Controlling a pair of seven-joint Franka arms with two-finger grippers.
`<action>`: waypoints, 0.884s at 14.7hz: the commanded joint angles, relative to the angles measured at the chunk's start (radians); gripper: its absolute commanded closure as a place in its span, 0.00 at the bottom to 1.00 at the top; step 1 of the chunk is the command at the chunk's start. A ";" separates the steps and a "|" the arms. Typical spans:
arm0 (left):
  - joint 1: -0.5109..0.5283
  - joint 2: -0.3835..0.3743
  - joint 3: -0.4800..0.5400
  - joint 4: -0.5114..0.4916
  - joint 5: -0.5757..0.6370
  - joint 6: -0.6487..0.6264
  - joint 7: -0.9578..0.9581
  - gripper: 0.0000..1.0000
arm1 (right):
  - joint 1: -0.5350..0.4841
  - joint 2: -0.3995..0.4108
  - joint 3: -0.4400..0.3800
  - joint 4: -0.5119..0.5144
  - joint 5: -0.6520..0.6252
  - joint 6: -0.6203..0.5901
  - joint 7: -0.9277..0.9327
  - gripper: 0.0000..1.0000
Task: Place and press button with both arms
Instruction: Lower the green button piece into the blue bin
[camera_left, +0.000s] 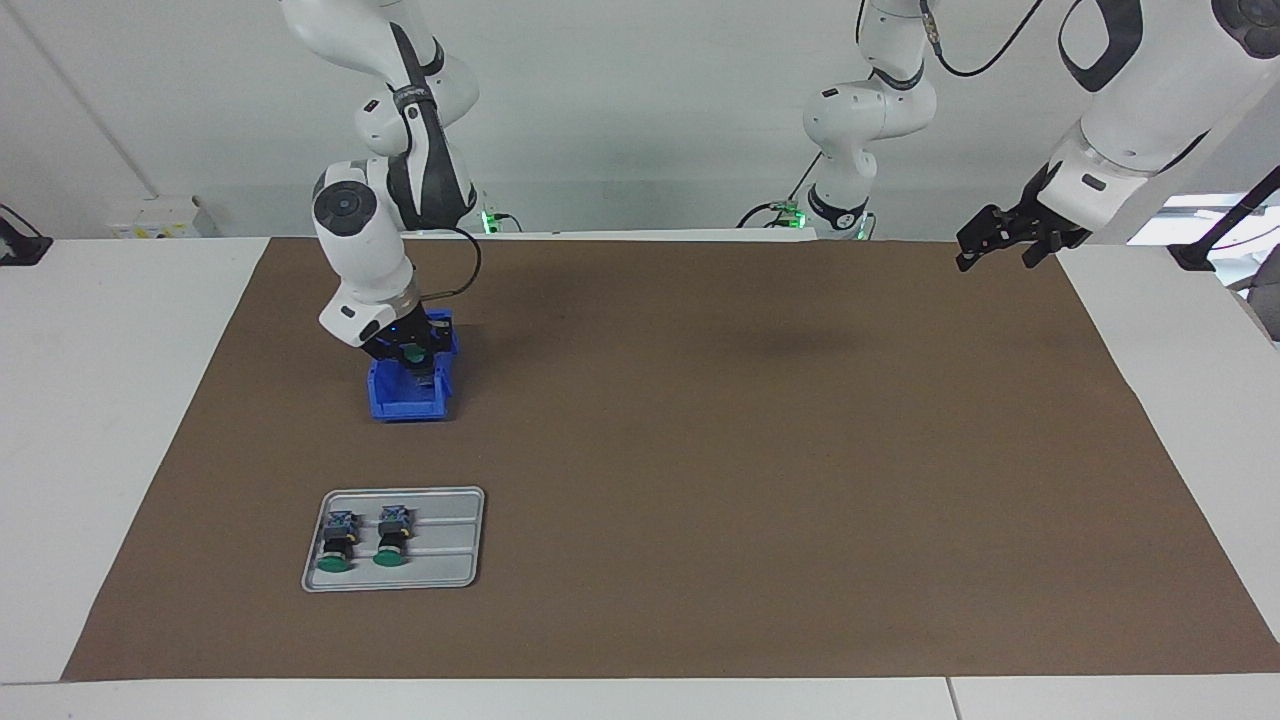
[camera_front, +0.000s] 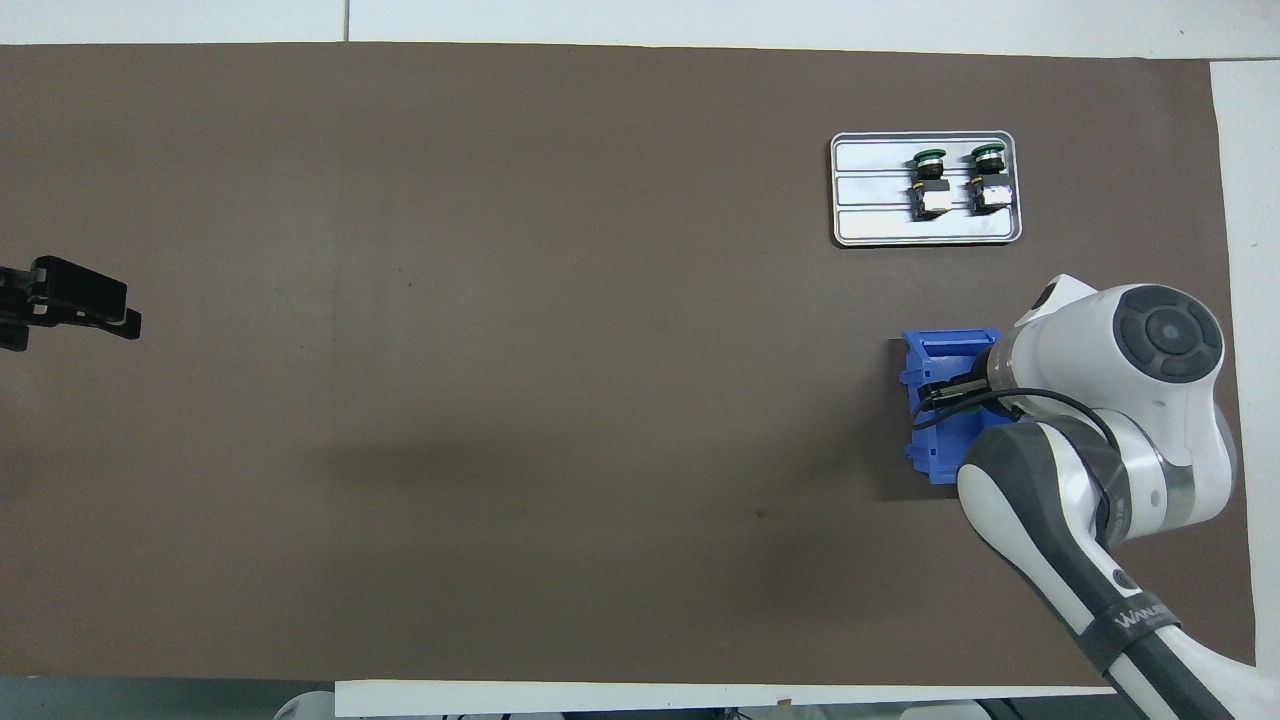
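Right claw (camera_left: 408, 358) is down at the blue bin (camera_left: 408, 400), which sits on the brown mat (camera_left: 700, 450) toward the right arm's end of the tabletop (camera_left: 100, 400). A green-capped button (camera_left: 410, 352) shows between its fingers at the bin's mouth, so the claw looks closed on it, though the overhead view hides the grip under the right arm's wrist (camera_front: 1120, 370).

Two more buttons (camera_left: 336, 545) (camera_left: 392, 540) lie side by side in a grey tray (camera_left: 450, 540), green caps pointing away from the robots. The tray is farther from the robots than the bin and closer to the tabletop's edge away from the robots, at the same end.

Left claw (camera_left: 1005, 238) waits in the air over the mat's corner at the left arm's end, close to the robots' edge; its fingers are open.
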 joint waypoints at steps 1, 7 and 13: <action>0.007 -0.032 0.001 -0.036 -0.008 0.023 0.008 0.00 | -0.022 -0.007 0.003 -0.011 0.016 0.008 -0.037 0.53; 0.007 -0.032 0.001 -0.036 -0.008 0.023 0.008 0.00 | -0.022 -0.007 0.003 -0.010 0.016 0.009 -0.025 0.16; 0.008 -0.032 0.001 -0.036 -0.008 0.021 0.008 0.00 | -0.019 -0.015 0.003 0.033 0.017 -0.053 -0.025 0.14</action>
